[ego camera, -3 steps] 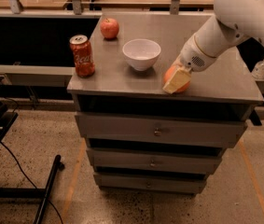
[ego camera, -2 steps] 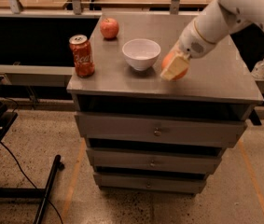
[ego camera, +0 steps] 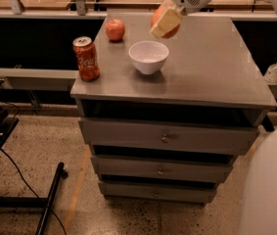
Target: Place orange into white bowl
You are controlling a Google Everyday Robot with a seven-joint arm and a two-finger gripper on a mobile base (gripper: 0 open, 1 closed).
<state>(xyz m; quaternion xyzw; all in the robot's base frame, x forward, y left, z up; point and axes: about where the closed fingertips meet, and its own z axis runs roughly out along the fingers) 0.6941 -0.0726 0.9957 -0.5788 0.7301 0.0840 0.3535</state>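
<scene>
Grey table (ego camera: 211, 67), wide open surface right of centre. Mid-top, the white bowl (ego camera: 149, 57), away from every edge. Hard by the left front edge, a red can (ego camera: 86, 58). Aloft above the bowl's right side, the tool (ego camera: 165, 23) clenched on the orange (ego camera: 174, 31). Near the back edge, the apple (ego camera: 115, 30).

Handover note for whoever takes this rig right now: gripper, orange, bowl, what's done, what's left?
Gripper: shut on the orange, held in the air over the cabinet top, up above the white bowl's right side.
White bowl: upright, empty, with the red can to its left and the apple behind.
Done: orange grasped and lifted.
Left: centre it over the bowl, lower, release.
</scene>
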